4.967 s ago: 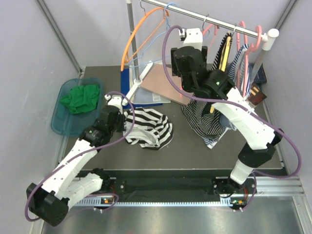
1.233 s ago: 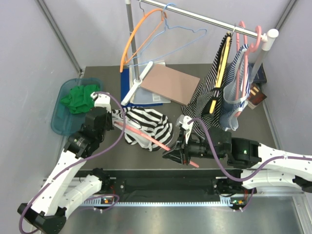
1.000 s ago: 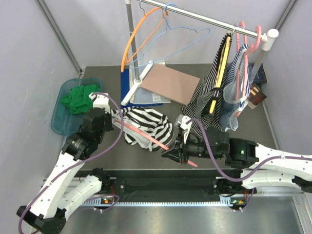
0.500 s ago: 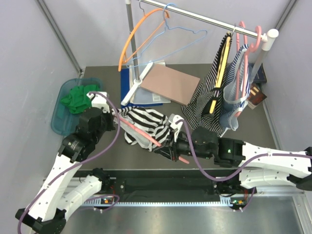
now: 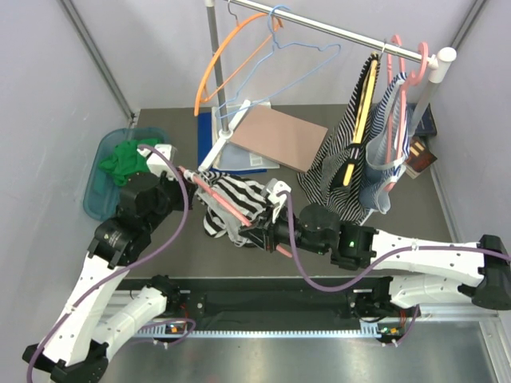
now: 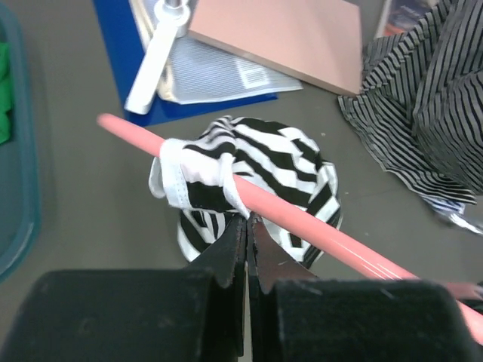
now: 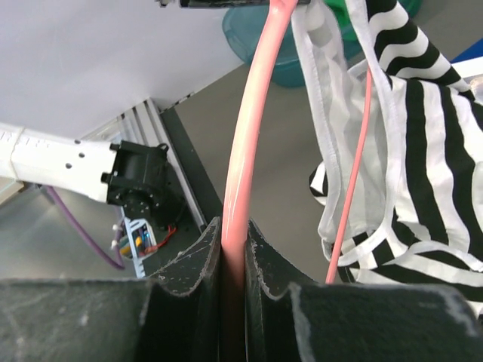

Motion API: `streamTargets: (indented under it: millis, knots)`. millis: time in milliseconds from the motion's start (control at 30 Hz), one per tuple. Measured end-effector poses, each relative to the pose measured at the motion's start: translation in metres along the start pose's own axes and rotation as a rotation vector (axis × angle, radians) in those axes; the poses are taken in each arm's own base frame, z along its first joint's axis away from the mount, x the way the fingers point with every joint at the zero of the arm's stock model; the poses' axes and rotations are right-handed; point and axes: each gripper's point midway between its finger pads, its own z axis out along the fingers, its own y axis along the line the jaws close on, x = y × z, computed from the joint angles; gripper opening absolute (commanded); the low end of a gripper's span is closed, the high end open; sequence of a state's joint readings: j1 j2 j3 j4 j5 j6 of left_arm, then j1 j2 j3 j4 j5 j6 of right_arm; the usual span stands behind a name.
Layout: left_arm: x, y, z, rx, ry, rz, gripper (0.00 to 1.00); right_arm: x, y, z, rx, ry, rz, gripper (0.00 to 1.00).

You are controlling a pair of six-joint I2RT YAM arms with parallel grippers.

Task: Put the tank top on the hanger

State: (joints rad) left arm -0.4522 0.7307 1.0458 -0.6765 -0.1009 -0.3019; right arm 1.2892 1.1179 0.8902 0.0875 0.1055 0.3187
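Observation:
The tank top [image 5: 243, 195], in wide black and white stripes, is bunched up mid-table with a white-edged strap looped over the hanger [image 5: 225, 204]. That hanger is a salmon-pink bar slanting from upper left to lower right. My left gripper [image 5: 192, 187] is shut, its tips pinching the tank top's [image 6: 264, 154] white edging just below the hanger bar [image 6: 317, 226]. My right gripper [image 5: 260, 237] is shut on the hanger's [image 7: 253, 113] thick arm. The tank top [image 7: 430, 143] hangs to the right of it, with a thin pink rod of the hanger [image 7: 355, 166] passing through the cloth.
A clothes rail [image 5: 335, 32] at the back carries an orange hanger [image 5: 231, 60], a light-blue wire hanger [image 5: 299, 54], pink hangers [image 5: 399, 88] and a dark narrow-striped garment [image 5: 351, 152]. A teal bin [image 5: 100, 191] with green cloth [image 5: 124, 155] stands left. A brown board [image 5: 279, 136] lies on a blue folder [image 5: 206, 132].
My right arm has swung left, carrying the hanger further into the tank top. The left gripper has lifted the strap up and back, bunching the garment.

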Motion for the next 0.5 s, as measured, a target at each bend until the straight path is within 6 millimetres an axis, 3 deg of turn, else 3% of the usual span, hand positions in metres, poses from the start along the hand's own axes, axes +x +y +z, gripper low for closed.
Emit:
streamTargets:
  millis: [233, 267, 300, 333, 433, 500]
  knots:
    - [-0.005, -0.027, -0.002, 0.149, -0.01, -0.012, 0.0, -0.003, -0.018, 0.008, 0.018, -0.032, 0.042, 0.0]
    - [-0.006, -0.029, -0.005, 0.163, -0.02, -0.01, 0.1, -0.003, -0.021, 0.008, 0.021, -0.034, 0.046, 0.0]
    - [-0.006, -0.03, -0.007, 0.174, -0.028, -0.005, 0.34, -0.004, -0.022, 0.009, 0.02, -0.037, 0.05, 0.0]
    - [-0.007, -0.03, -0.011, 0.179, -0.039, 0.003, 0.43, -0.005, -0.022, 0.01, 0.017, -0.04, 0.054, 0.0]
    - [-0.011, -0.029, -0.018, 0.183, -0.069, 0.027, 0.69, -0.006, -0.021, 0.011, 0.009, -0.048, 0.058, 0.0]
    - [-0.015, -0.028, -0.024, 0.181, -0.095, 0.045, 0.73, -0.004, -0.021, 0.012, 0.008, -0.044, 0.064, 0.0]
